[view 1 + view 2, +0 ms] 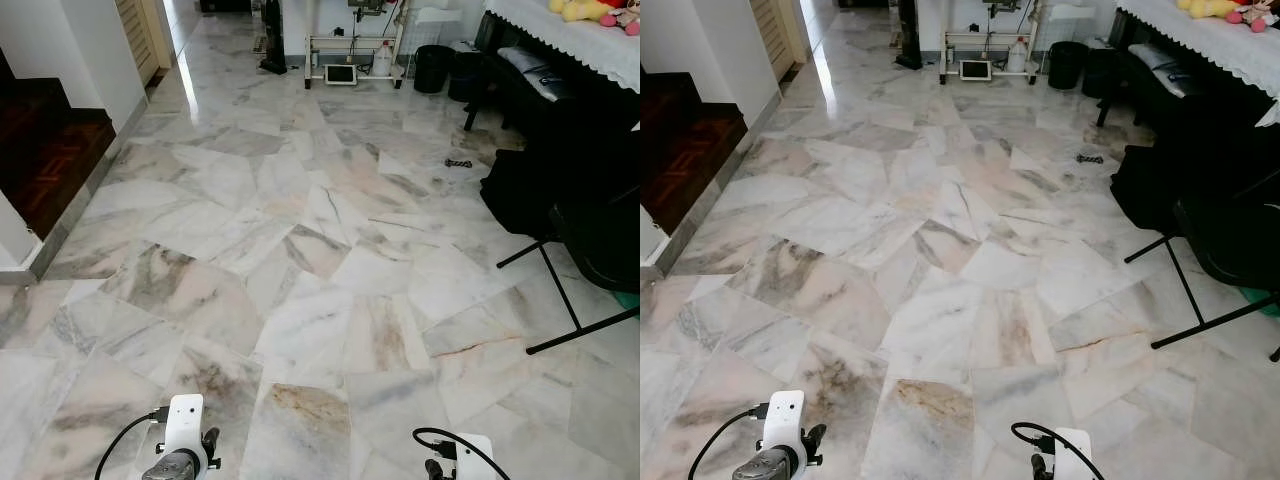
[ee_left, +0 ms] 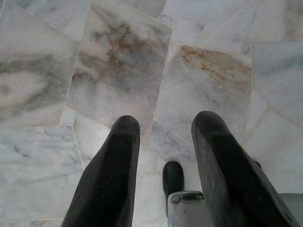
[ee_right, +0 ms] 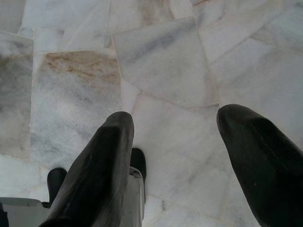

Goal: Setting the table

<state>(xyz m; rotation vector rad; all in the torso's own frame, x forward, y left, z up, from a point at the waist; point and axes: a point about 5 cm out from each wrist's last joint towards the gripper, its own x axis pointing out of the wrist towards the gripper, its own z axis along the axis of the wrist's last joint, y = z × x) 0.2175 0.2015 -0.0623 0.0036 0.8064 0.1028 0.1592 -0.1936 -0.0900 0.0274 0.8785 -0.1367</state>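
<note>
A table with a white lace cloth stands at the far right, with soft toys on it. No dishes or cutlery can be made out. My left arm and right arm hang low at the bottom of the eye views. In the left wrist view, my left gripper is open above the marble floor, with nothing between its fingers. My right gripper is open wider over the floor tiles, and it is empty too.
Marble floor stretches ahead. A black folding stand with dark bags is at the right, with a small black object on the floor beyond it. A black bin and a white rack stand at the back. Dark wooden steps are at the left.
</note>
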